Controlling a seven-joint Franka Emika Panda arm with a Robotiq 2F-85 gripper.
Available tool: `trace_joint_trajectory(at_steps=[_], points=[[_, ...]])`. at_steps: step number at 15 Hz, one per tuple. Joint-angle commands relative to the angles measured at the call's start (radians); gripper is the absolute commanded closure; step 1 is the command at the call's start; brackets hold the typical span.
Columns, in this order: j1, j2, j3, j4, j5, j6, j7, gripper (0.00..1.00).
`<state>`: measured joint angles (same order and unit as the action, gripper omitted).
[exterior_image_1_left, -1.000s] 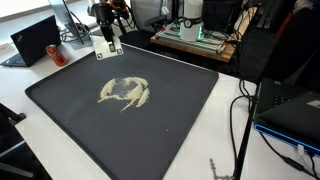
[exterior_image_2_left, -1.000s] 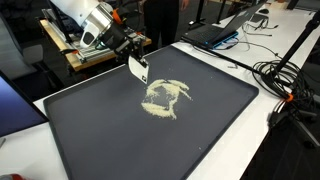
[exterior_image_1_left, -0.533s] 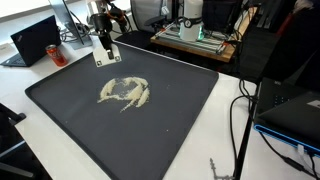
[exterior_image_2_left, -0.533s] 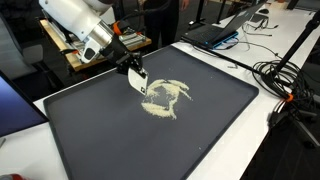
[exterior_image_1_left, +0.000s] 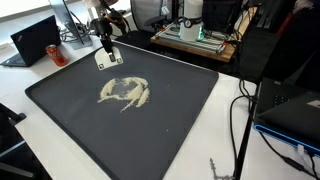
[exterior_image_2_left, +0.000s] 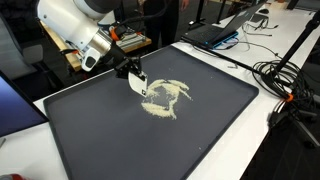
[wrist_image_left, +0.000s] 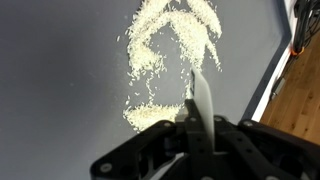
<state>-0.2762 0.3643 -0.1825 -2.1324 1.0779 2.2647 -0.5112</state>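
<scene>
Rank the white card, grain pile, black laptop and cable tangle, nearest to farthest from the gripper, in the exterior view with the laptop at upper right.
From the gripper:
1. white card, clamped in its jaws.
2. grain pile, mid mat, right of the card.
3. black laptop, past the mat's far corner.
4. cable tangle, off the mat, far right.

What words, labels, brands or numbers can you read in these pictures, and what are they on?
None can be read. The white card in the claw shows no words; the laptop and the bench equipment are too small and blurred to show any lettering.
</scene>
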Motion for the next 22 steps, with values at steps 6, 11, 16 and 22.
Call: trace_joint_trajectory(at_steps=[6, 11, 16, 22], points=[[-0.042, 0.0, 0.006, 0.015, 0.021, -0.117, -0.128, 0.99], [-0.023, -0.008, 0.006, 0.016, 0.002, -0.096, -0.12, 0.99], [0.025, -0.051, 0.008, 0.001, -0.041, -0.018, -0.082, 0.99], [0.098, -0.108, 0.009, -0.018, -0.17, 0.182, 0.078, 0.99]])
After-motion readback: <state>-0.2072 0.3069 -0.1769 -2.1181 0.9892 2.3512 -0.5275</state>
